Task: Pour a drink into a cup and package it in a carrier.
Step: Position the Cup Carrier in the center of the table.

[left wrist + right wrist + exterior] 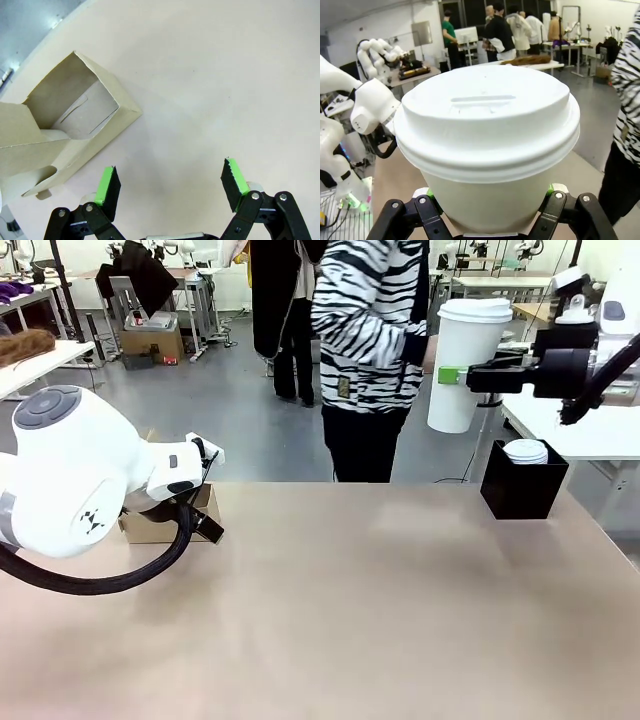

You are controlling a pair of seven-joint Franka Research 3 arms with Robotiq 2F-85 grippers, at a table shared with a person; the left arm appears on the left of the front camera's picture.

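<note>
Your left fingers (109, 187) hung wide open and empty, the carrier (65, 135) at ten o'clock on the table (210, 75). Right fingers (452, 375) clamped the lidded cup (468, 360) aloft at two o'clock; pouring looked done, packaging was left.

Bright, even overhead light, no hard glare; the table (340, 620) carries only faint soft shadows. Front view sharp. Right wrist view: cup (487, 130) very close, slightly soft, edges bowed by the wide lens; left wrist view crisp on the carrier (60, 130).
</note>
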